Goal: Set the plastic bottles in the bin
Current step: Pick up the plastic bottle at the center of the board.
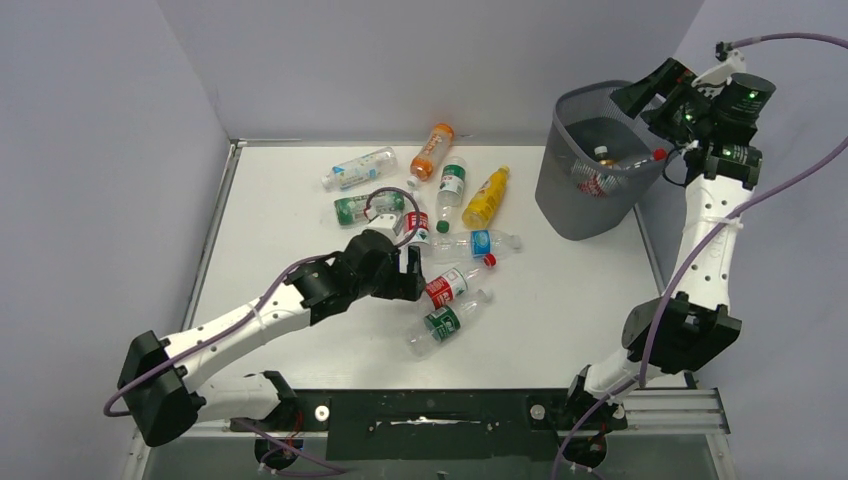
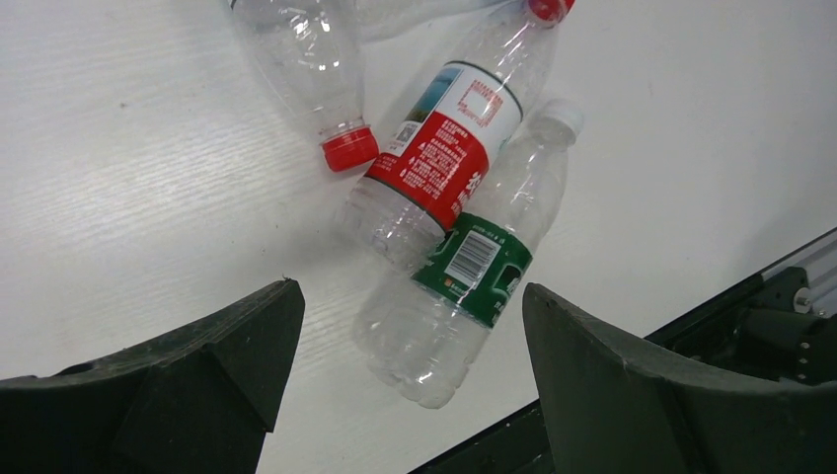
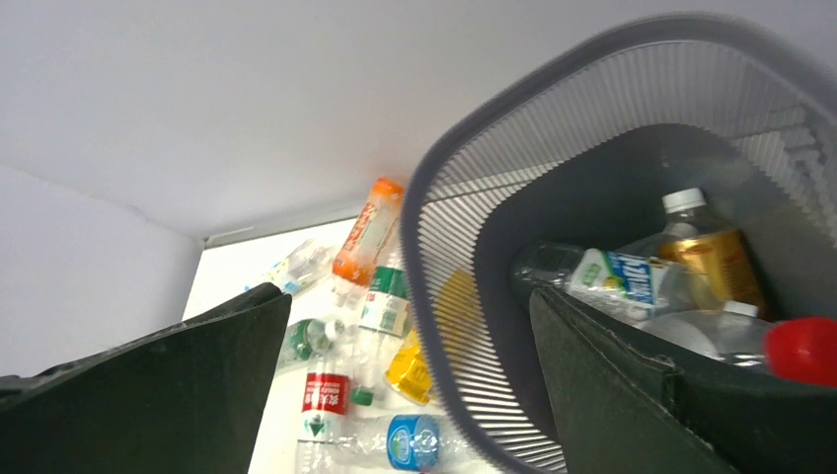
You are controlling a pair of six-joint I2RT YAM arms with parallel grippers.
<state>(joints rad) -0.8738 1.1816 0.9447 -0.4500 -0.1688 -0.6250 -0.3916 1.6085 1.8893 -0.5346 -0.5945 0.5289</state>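
handling: green-label bottle (image 2: pixel 474 267) looks empty and thin-walled. Judged light, squashy, slick and likely to roll. Grip mid-body across the label band, not the neck.
look: clear, white cap, lying flat, touching the red-label bottle (image 2: pixel 444 148).
where: lower centre of the top view. Other plastic bottles lie loose on the table (image 1: pixel 560 320), several already in the bin (image 1: pixel 590 200).
left gripper (image 2: pixel 407 296): jaws spread, empty, above that bottle.
right gripper (image 3: pixel 407 296): jaws wide, nothing held, over the bin at upper right.

the dark grey wire-mesh bin (image 1: pixel 585 200) has a fine ribbed weave. on the white desk (image 1: pixel 290 210) lie an orange plastic bottle (image 1: pixel 432 151), a yellow plastic bottle (image 1: pixel 485 198), a clear red-labelled bottle (image 2: pixel 444 148) and a clear green-labelled bottle (image 2: pixel 472 267).
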